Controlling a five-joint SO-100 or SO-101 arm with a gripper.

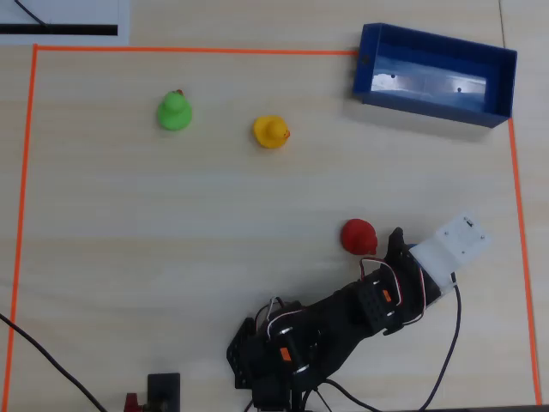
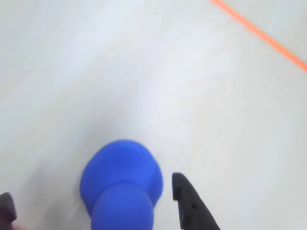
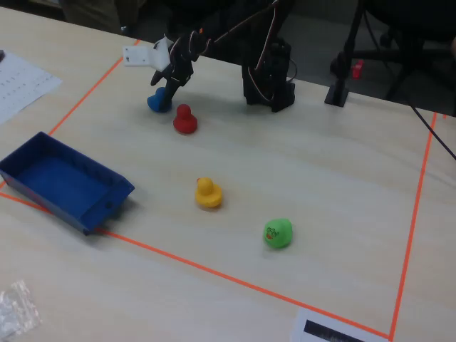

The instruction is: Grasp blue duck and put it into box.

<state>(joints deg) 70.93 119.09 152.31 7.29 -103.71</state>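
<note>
Beside the orange tape (image 3: 187, 263), the box (image 3: 43, 160) lies empty; the end effector (image 2: 93, 203) gapes around the blue duck (image 2: 122, 184).

Light is even and bright in the overhead view, and the pale wooden surface (image 1: 171, 223) carries only faint, short shadows. The long dark-blue plastic box (image 1: 436, 75) shows white glare on its shiny floor there. The wrist view is washed out and soft: the rounded blue toy duck (image 2: 122, 184) and the dark fingers (image 2: 192, 206) are out of focus. The fixed view is dimmer, with a dark background.
</note>
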